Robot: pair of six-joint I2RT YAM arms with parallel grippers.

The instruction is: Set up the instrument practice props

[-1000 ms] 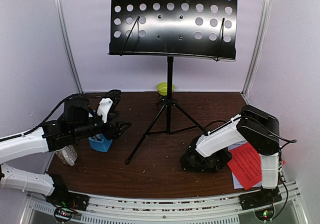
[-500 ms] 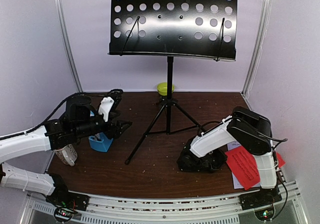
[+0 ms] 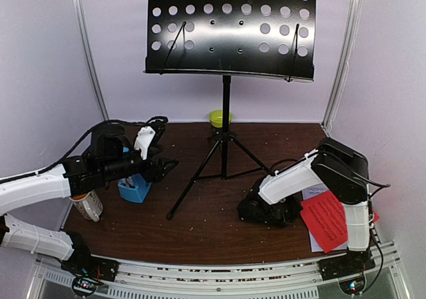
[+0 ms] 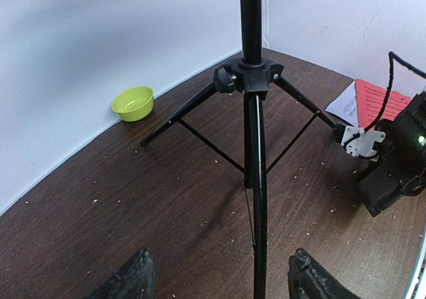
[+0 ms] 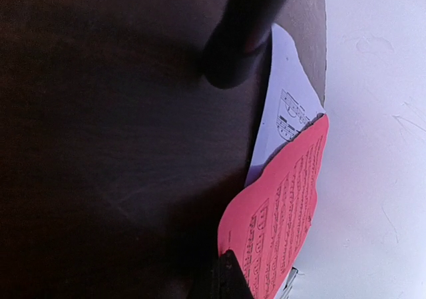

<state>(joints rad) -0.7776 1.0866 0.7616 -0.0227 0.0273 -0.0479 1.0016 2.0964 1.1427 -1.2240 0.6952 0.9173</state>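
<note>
Red sheet (image 5: pixel 286 199): clenched in right end effector (image 5: pixel 225 277) | left end effector (image 4: pixel 223 276): released, cropped

Music stand (image 3: pixel 226 112) ctr frame, bowl (image 3: pixel 219 118) behind its legs, metronome (image 3: pixel 134 191) mid-left, mug (image 3: pixel 88 206) lower left near it, top sheet (image 3: pixel 327 219) over btm sheet (image 3: pixel 313 194) lower right

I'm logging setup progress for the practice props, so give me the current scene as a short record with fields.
music stand: upright in the centre, desk bare
red music sheet: near right corner, lying over the white music sheet
blue metronome: left side, under the left arm
left pincer: open, empty, facing the stand's legs
right pincer: shut on the red sheet's edge
lime-green bowl: behind the stand's legs
</note>
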